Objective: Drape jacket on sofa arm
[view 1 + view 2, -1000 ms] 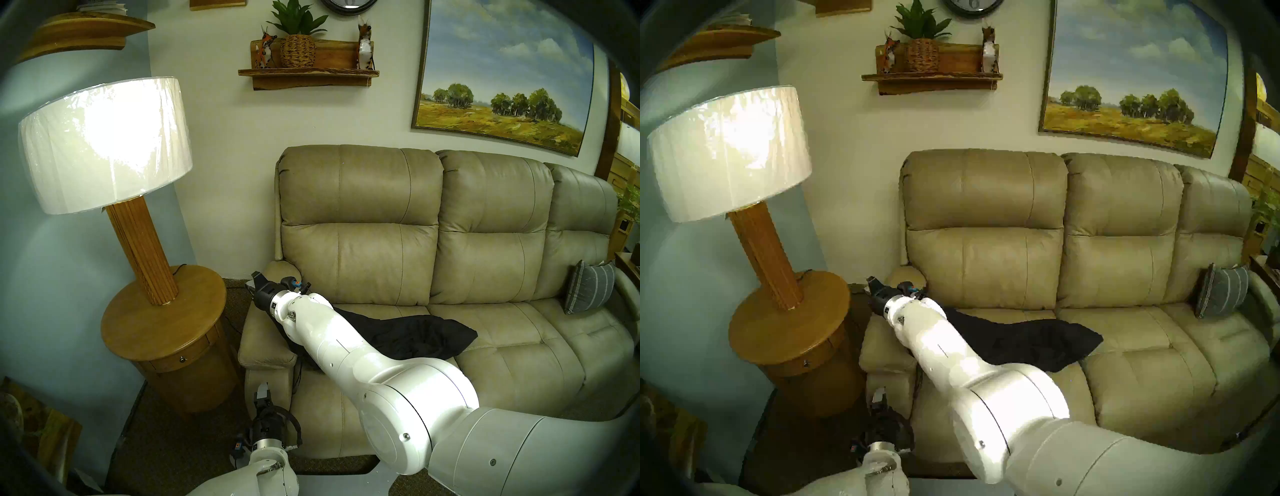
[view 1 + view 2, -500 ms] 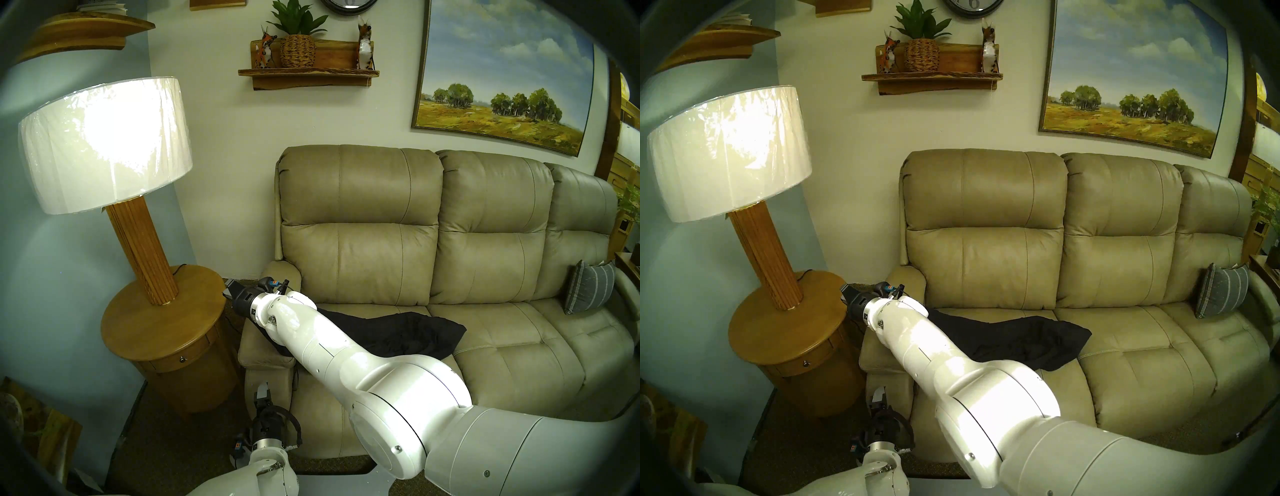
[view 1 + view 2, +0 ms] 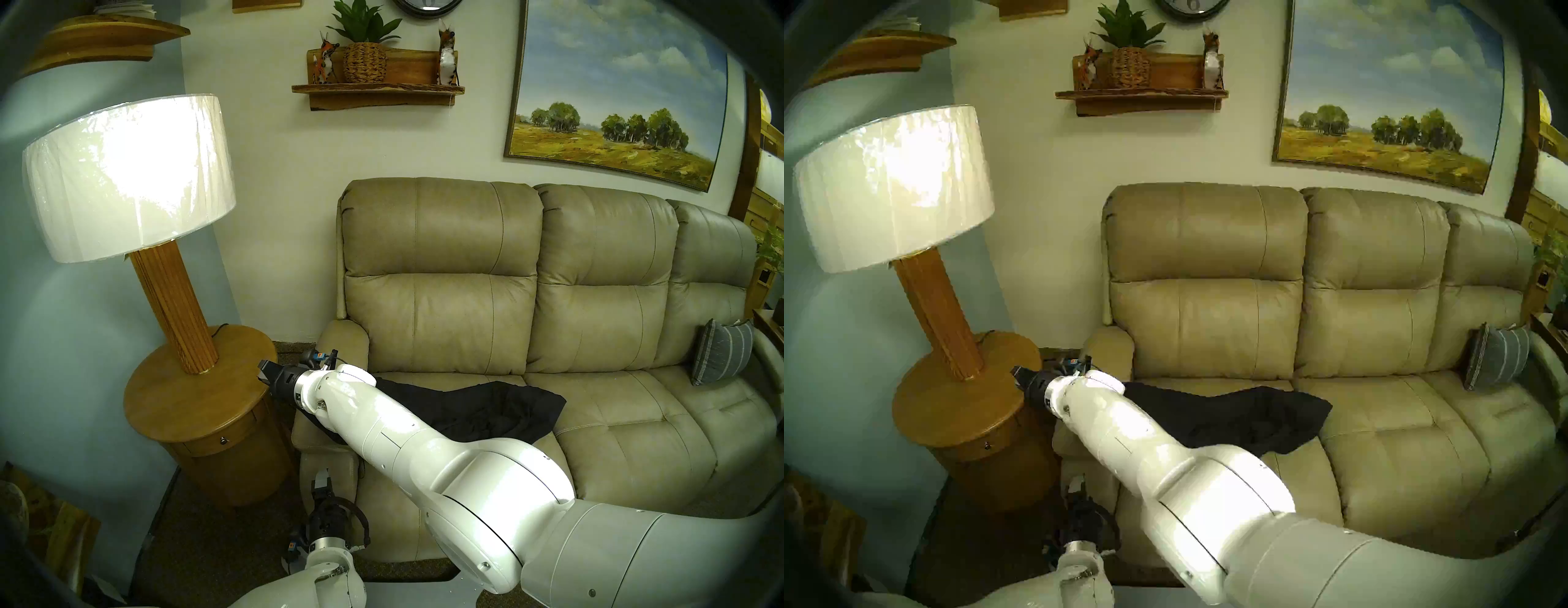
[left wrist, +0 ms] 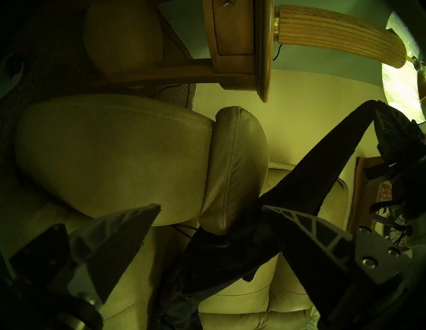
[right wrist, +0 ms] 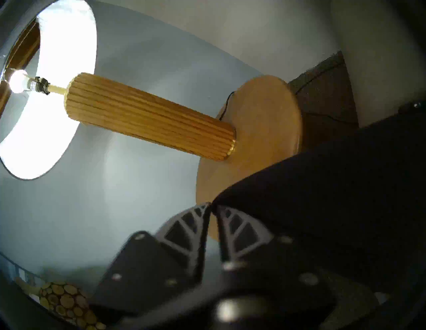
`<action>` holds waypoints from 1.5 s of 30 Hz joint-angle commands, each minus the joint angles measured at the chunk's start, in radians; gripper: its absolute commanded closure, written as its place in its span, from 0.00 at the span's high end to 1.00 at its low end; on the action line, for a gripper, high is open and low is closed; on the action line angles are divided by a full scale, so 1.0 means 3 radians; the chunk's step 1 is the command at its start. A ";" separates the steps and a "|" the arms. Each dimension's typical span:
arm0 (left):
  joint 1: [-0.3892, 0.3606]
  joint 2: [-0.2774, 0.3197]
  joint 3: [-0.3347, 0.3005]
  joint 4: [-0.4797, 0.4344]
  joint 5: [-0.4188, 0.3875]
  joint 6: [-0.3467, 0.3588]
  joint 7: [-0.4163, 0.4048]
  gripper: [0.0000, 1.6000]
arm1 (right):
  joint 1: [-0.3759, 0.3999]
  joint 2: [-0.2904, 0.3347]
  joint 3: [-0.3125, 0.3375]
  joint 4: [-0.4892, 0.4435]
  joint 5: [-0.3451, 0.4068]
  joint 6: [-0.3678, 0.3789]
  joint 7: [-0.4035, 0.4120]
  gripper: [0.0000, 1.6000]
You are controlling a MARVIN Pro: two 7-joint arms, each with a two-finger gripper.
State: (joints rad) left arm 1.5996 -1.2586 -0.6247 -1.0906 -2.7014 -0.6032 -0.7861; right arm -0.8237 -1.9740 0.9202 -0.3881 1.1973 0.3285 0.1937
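Note:
The black jacket [image 3: 488,407] lies stretched across the left seat of the beige sofa, and its near end is pulled over the sofa arm [image 3: 335,339]. My right gripper [image 3: 267,369] is shut on a jacket [image 5: 322,195] edge. It hovers past the sofa arm's outer side, over the edge of the round side table. In the right wrist view the right gripper [image 5: 210,207] pinches the fabric at its tips. My left gripper [image 3: 323,473] is low in front of the sofa arm's [image 4: 232,166] front end, open and empty. A taut jacket [image 4: 322,166] band crosses that view.
A round wooden side table [image 3: 199,382] with a lit lamp [image 3: 127,178] stands close beside the sofa arm. A grey striped cushion [image 3: 721,356] leans at the sofa's far right. Brown carpet lies below, and a wall shelf and a painting hang above.
My right gripper has moved left, from above the sofa arm to past its outer side. It has dragged the jacket leftward along the seat. The left arm has stayed still.

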 commanded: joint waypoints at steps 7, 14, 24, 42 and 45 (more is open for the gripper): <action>-0.0003 -0.0008 -0.0004 -0.0028 0.0015 0.0005 -0.0020 1.00 | 0.0067 -0.0110 -0.0212 0.0028 0.0087 -0.0137 -0.0086 1.00; -0.0001 -0.0010 -0.0009 -0.0028 0.0020 0.0006 -0.0019 1.00 | 0.0077 -0.0110 -0.0291 0.0034 0.0146 -0.0186 -0.0147 1.00; 0.0021 0.0009 -0.0022 -0.0070 0.0034 0.0018 -0.0053 1.00 | -0.0079 0.0040 -0.0110 0.0113 0.0305 -0.0615 0.0252 1.00; 0.0025 -0.0006 -0.0040 -0.0054 0.0053 0.0024 -0.0035 1.00 | -0.0481 0.0890 0.0334 -0.0048 0.0373 -0.0888 0.1166 1.00; 0.0025 -0.0008 -0.0042 -0.0049 0.0055 0.0025 -0.0029 1.00 | -0.0640 0.1056 0.0334 -0.0021 0.0338 -0.0835 0.1326 1.00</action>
State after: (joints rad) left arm 1.6086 -1.2598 -0.6370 -1.0964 -2.6877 -0.5971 -0.7882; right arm -0.9398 -1.7750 1.0165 -0.3703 1.3108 0.0752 0.4872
